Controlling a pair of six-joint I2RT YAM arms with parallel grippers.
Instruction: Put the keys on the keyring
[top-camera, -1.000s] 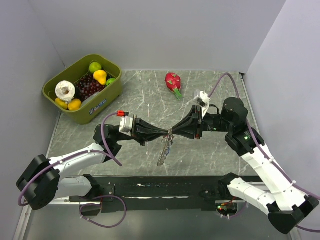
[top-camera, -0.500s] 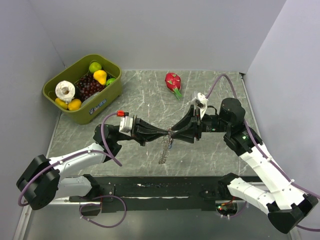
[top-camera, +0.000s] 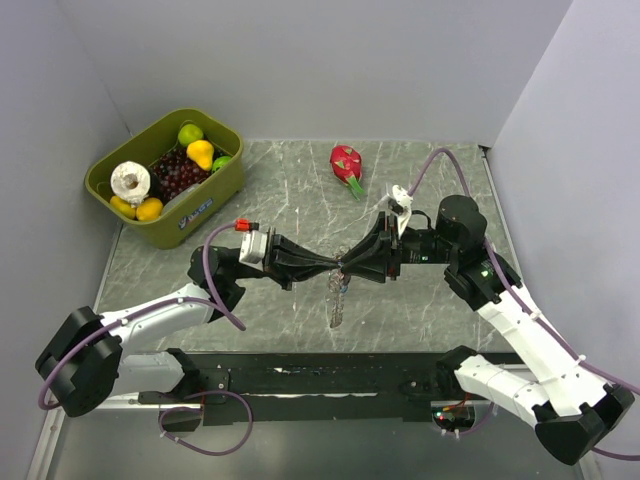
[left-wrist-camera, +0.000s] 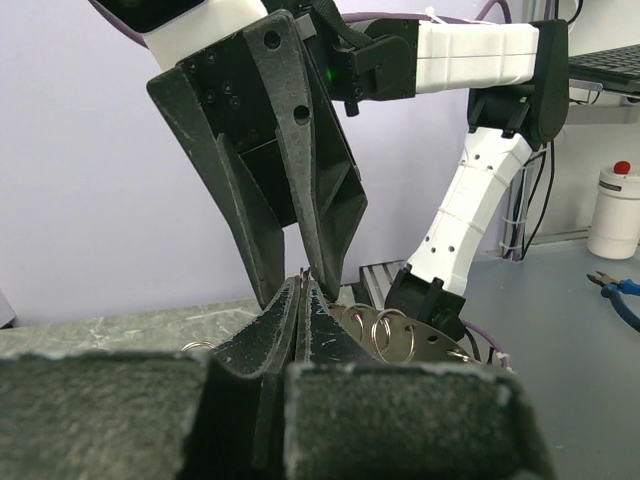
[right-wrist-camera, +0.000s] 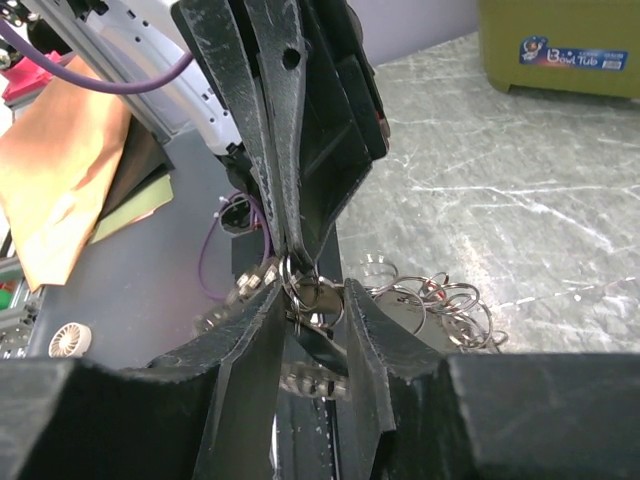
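Note:
In the top view my two grippers meet tip to tip above the middle of the table. My left gripper (top-camera: 328, 266) is shut on a thin ring of the bunch (left-wrist-camera: 303, 283). The keyring (top-camera: 335, 300), with keys on it, hangs below the tips. In the right wrist view my right gripper (right-wrist-camera: 314, 303) has its fingers apart on either side of a silver key (right-wrist-camera: 324, 300) and its small rings. A black key head (right-wrist-camera: 322, 345) and the beaded rim of the keyring (right-wrist-camera: 306, 383) hang between the fingers. Several small split rings (right-wrist-camera: 435, 300) dangle to the right.
A green tub (top-camera: 215, 200) with fruit stands at the back left. A red dragon fruit (top-camera: 347, 162) lies at the back middle. The table's front edge and the black base rail (top-camera: 320, 375) lie just below the hanging bunch.
My right gripper has shifted a little to the left and tilted, closing in on the left gripper's tips. The hanging bunch has swung slightly to the right.

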